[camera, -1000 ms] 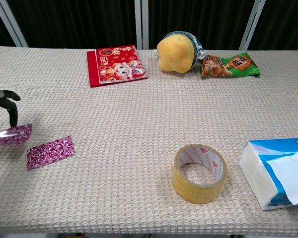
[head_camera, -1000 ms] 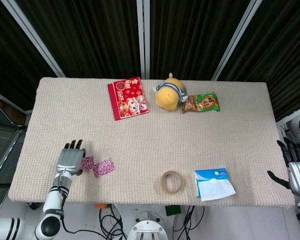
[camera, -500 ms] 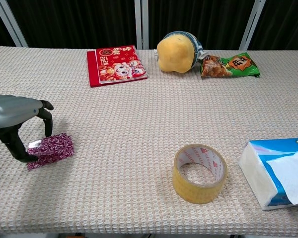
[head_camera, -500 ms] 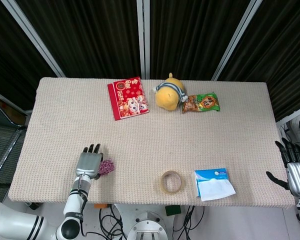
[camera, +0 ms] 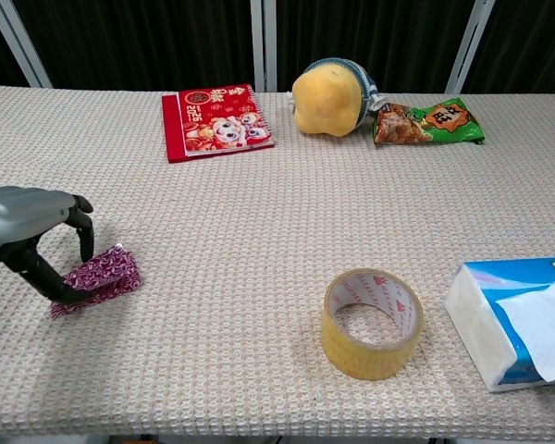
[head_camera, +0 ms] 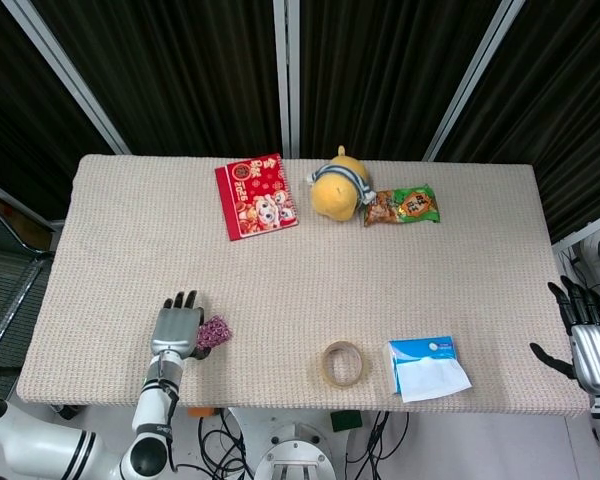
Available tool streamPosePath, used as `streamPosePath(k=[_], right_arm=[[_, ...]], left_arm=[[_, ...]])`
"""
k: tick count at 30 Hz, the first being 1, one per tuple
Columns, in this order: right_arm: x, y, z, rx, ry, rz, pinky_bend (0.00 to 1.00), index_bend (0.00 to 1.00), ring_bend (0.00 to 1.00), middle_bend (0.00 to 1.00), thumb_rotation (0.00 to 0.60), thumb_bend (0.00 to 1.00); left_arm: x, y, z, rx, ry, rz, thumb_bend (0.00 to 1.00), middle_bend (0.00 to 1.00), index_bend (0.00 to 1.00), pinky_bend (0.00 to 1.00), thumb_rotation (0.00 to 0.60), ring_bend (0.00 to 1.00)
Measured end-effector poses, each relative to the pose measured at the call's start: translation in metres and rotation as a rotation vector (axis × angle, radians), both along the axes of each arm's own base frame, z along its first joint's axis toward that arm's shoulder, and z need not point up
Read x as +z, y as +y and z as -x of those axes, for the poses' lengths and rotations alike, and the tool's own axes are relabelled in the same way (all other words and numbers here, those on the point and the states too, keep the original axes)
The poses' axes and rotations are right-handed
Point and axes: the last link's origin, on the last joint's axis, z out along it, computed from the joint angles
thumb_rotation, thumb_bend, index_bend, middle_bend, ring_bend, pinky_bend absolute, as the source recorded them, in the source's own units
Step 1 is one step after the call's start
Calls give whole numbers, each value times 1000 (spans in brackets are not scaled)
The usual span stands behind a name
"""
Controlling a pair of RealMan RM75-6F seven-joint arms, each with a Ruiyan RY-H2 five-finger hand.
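Magenta-patterned foil packets (camera: 100,276), stacked at the chest view's lower left, sit pinched between thumb and fingers of the left hand (camera: 23,236), low over the woven table (camera: 259,231); the right hand (head_camera: 590,340) hangs spread, empty, lower right.

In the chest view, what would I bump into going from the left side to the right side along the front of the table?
Left hand → pink patterned packet → roll of yellow tape → blue tissue pack.

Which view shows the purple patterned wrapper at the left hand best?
The chest view: the crinkly purple patterned wrapper lies large, the left hand touching it with its fingertips. In the head view, that hand hides only a small part of it.
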Motion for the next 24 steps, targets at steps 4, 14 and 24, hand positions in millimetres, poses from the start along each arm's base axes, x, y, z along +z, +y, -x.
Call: streamPosePath(k=[4, 14, 24], right_arm=[[-1, -1, 1, -1, -1, -4, 0, 0, 0, 0, 600, 423], [1, 0, 4, -8, -3, 2, 0, 0, 0, 0, 600, 423], [1, 0, 2, -5, 0, 1, 0, 0, 0, 0, 600, 420]], left_arm=[[-3, 1, 0, -4, 12, -5, 211, 43, 563, 137, 469, 0], [-7, 1, 1, -17, 29, -10, 212, 44, 559, 137, 467, 0], [-8, -1, 3, -16, 21, 5, 212, 48, 452, 137, 447, 0]])
